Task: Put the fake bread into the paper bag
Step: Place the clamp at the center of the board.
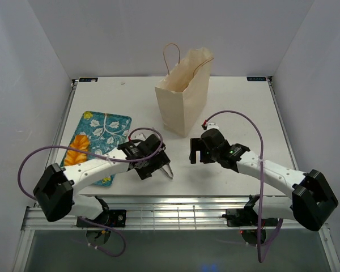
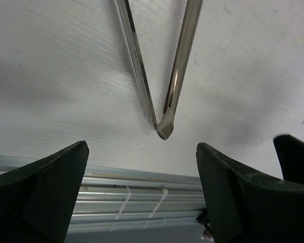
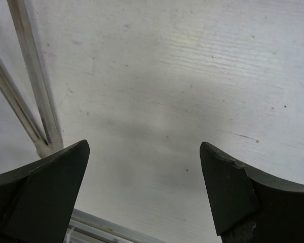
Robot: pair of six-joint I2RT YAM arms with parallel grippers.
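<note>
The fake bread lies on the tray at the left. The paper bag stands upright at the back middle of the table, mouth open, with a cord handle sticking up. My left gripper is open and empty near the front edge. In the left wrist view its fingers stand wide apart, nothing between them. My right gripper is also open and empty, in front of the bag and low over bare table. Its fingers show wide apart in the right wrist view.
Metal tongs lie on the table just right of the left gripper, also seen as tongs and tongs in the wrist views. A teal floral tray lies at the left. The table's front rail runs close below both grippers.
</note>
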